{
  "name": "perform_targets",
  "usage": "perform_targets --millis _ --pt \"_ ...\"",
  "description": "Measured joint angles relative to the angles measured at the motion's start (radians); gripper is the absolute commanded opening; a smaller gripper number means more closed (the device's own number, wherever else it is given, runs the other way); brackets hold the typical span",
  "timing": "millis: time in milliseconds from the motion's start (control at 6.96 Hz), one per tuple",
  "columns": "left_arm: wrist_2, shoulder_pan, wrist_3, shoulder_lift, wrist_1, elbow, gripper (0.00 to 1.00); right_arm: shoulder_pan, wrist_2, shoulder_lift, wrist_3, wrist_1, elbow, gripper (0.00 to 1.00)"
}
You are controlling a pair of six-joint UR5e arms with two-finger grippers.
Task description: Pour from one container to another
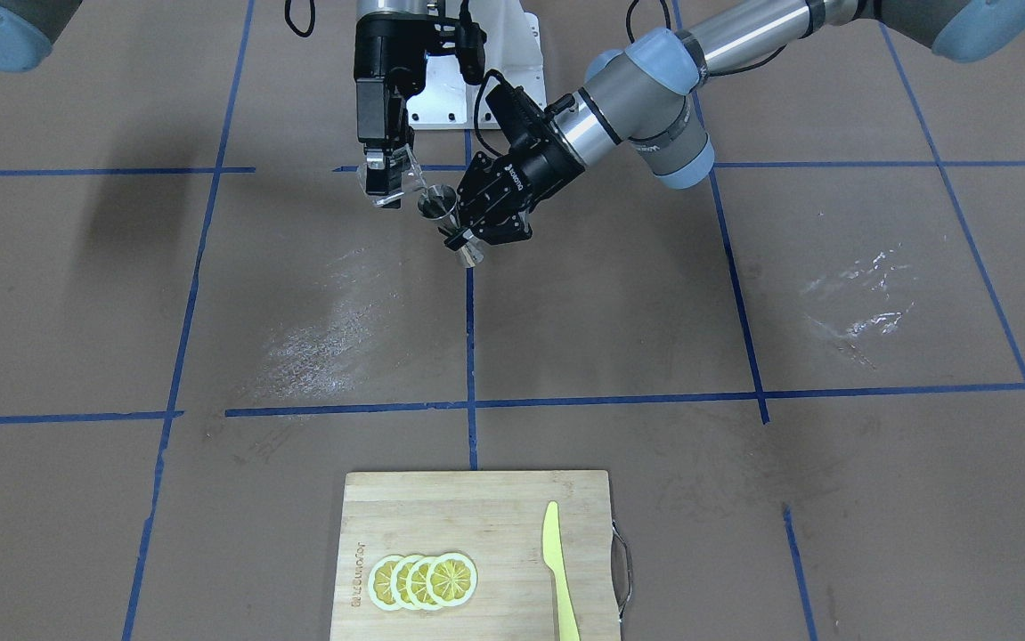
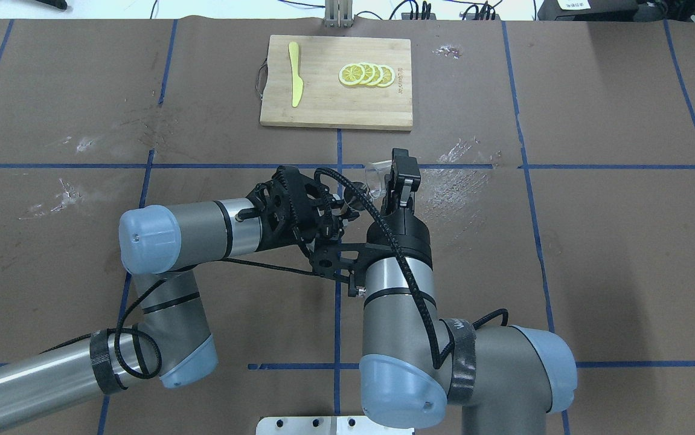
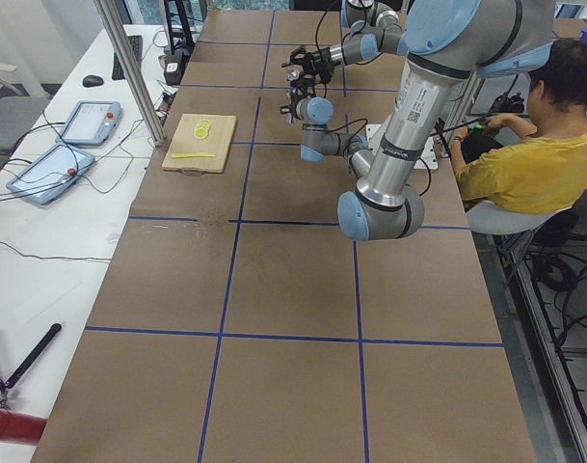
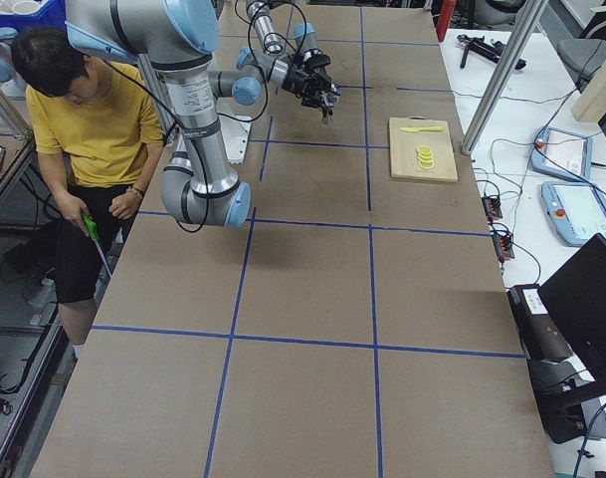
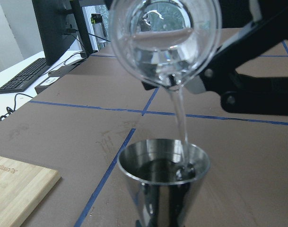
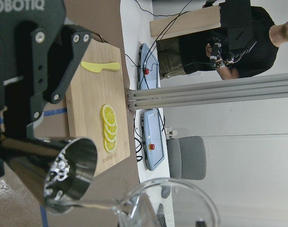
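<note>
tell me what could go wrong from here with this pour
1. In the left wrist view the stream lands off centre in the jigger, towards one side of its rim. A small drift of either arm could send it onto the table.
2. The glass, tilted in the right gripper, holds a good deal of liquid. The small cup held by the left gripper may overflow.
</note>
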Motion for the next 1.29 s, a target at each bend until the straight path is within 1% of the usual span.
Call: perform_targets --millis 575,1006,1294 --pt "0.0 0.002 0.0 0.0 -0.001 -0.001 0.0 -0.001 0.003 0.019 0.002 0.003 0.001 0.0" --pt "0.0 0.003 0.0 0.003 -0.006 -0.001 0.0 0.0 0.028 0.024 0.042 0.023 0.057 0.0" --pt "0.0 0.004 0.0 0.005 -0.009 -0.001 0.0 0.005 0.068 0.021 0.111 0.106 0.079 0.0"
